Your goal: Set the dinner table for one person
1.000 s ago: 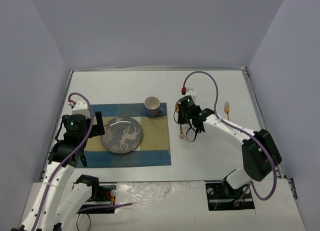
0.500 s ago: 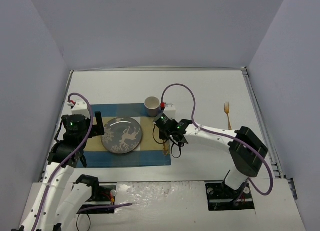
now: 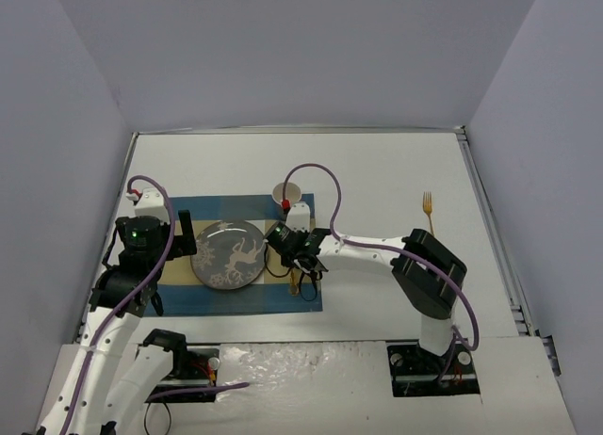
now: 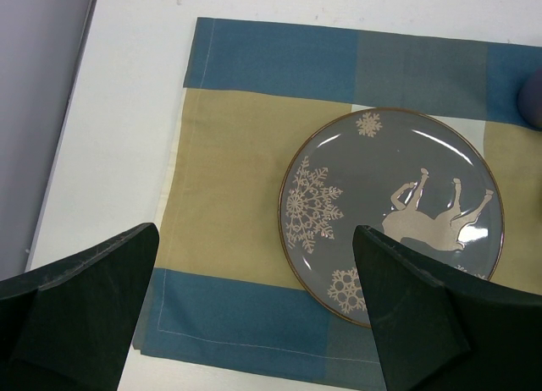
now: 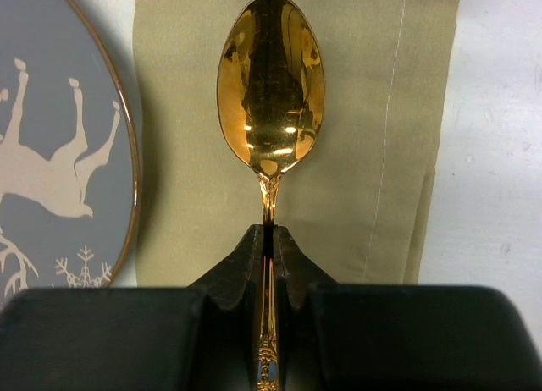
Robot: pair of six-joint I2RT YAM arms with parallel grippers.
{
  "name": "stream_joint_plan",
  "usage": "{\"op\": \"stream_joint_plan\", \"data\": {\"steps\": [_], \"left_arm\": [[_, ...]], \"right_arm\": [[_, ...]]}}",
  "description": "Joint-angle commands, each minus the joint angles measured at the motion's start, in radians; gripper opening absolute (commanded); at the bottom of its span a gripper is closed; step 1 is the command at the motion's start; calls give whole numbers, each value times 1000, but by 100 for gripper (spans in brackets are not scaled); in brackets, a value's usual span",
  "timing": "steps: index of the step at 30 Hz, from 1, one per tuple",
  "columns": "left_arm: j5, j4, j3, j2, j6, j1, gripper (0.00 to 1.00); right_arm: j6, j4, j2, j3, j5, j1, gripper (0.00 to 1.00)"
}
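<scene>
Desk (image 3: 396, 171): large, white, matte, carrying every item; bare across its far and right parts.
Placemat (image 3: 236, 209): blue-and-tan check, lying flat on left half of desk, toward the arm bases.
Plate (image 3: 229, 255): grey with white deer and snowflakes; seated on placemat, left of its centre.
Left claw (image 4: 254, 239): released, jaws spread wide; hovering above left part of placemat and plate; grasping nothing.
Right claw (image 5: 269, 239): clenched on handle of spoon; reaching across to right-hand tan band of placemat.
Cup (image 3: 285, 192): pale, upright at far right corner of placemat; partly hidden behind cable.
Fork (image 3: 428, 209): gold; lying on bare desk well apart to the right; untouched.
Spoon (image 5: 271, 78): gold, bowl pointing away from claw; over tan cloth between plate rim and placemat's right edge; contact with cloth not determinable.

Step in hand, as judged: placing of spoon just right of plate.
Next move, as judged: lower until spoon lies flat on cloth, alongside plate and clear of its rim; release; lift straight off to avoid dragging; fork outstanding thereafter.
</scene>
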Motion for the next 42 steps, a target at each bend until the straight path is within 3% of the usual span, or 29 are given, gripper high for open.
{"op": "stream_joint_plan", "data": {"steps": [1,31,42], "left_arm": [[-1,37,49,7,0,2,97],[-1,36,49,2,2,-1,97],[-3,34,49,-1,3,-1,97]], "right_arm": [[54,6,4,54,70,-2,0],[90,-11,87,30,45,-2,0],[55,-14,-6,-6,63,-3,37]]}}
